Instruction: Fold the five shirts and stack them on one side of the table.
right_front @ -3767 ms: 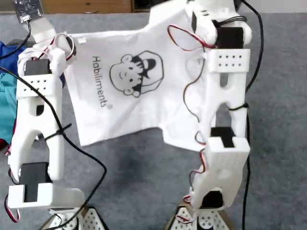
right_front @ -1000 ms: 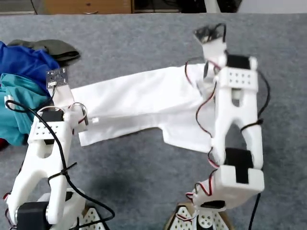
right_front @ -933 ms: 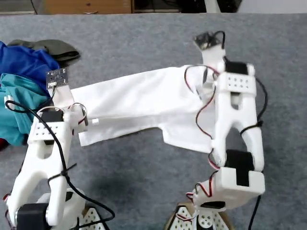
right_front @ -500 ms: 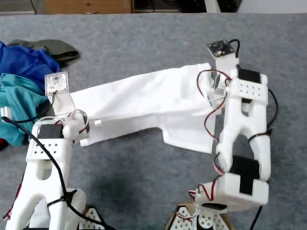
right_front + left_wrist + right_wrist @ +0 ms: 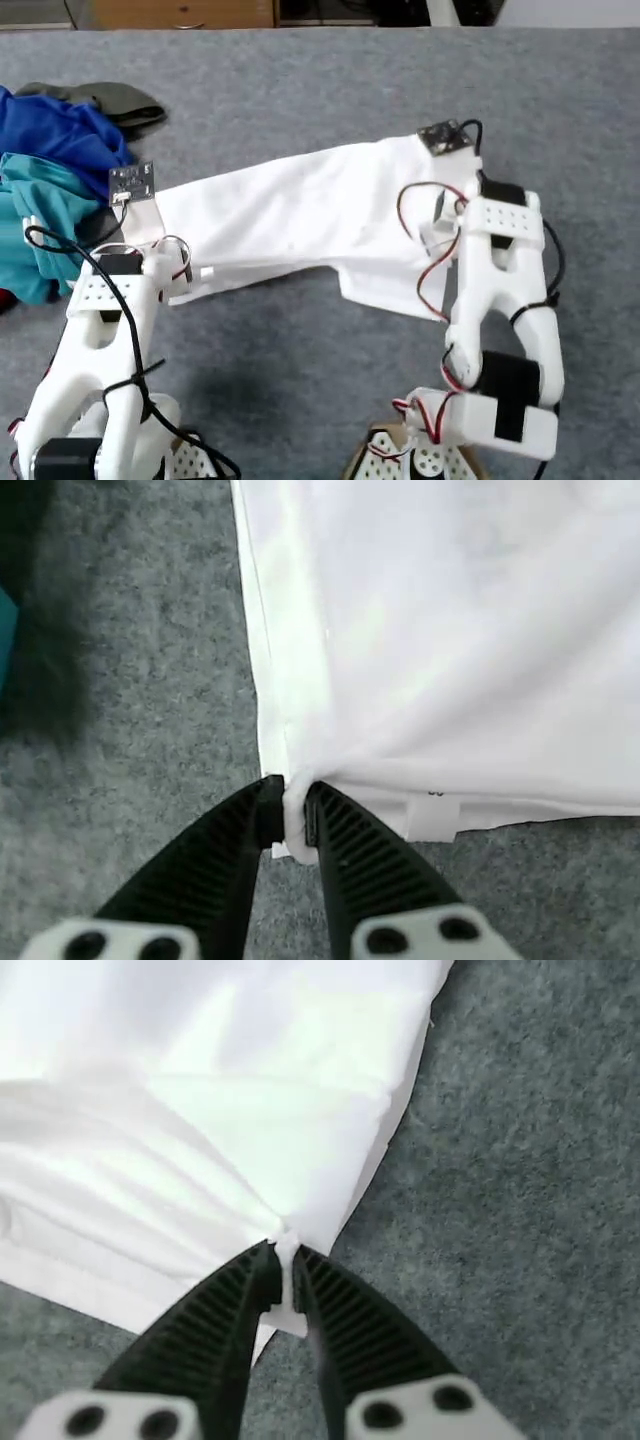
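Observation:
A white shirt (image 5: 300, 215) lies folded lengthwise across the grey table, stretched between the two arms. My left gripper (image 5: 288, 815) is shut on the white shirt (image 5: 450, 630) at its edge, where a small label shows; in the high view the left gripper (image 5: 165, 275) sits at the shirt's left end. My right gripper (image 5: 283, 1265) is shut on a pinch of the white shirt (image 5: 200, 1090) at its hem; from above the right gripper (image 5: 440, 215) is at the shirt's right end.
A heap of unfolded shirts, blue (image 5: 55, 130), teal (image 5: 30, 225) and a dark one (image 5: 120, 100), lies at the table's left edge. Bare grey table (image 5: 300, 80) spreads behind and to the right of the white shirt.
The open, print-up shirt has been folded over toward me into a long strip. In the last second both arms drew back toward their bases, still holding it.

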Action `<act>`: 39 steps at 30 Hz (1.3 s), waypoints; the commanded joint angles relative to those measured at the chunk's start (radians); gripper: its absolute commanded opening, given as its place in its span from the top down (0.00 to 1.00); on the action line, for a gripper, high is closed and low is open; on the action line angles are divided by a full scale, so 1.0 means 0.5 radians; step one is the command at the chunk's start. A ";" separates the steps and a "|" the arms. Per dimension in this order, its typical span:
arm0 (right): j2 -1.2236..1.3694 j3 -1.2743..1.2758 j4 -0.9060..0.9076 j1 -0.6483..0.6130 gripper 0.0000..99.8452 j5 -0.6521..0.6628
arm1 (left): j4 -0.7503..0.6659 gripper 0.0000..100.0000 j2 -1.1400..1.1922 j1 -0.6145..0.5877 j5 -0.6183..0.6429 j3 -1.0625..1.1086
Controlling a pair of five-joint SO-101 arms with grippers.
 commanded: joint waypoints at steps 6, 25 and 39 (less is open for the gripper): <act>-0.158 -0.011 -0.086 0.081 1.00 -0.006 | -0.034 0.98 -0.054 0.031 -0.061 0.034; -0.176 0.229 -0.126 0.054 0.77 0.123 | 0.129 0.88 -0.069 -0.012 -0.114 0.071; -0.588 0.087 0.095 -0.008 0.94 0.015 | 0.954 0.98 -0.075 -0.261 -0.058 -0.914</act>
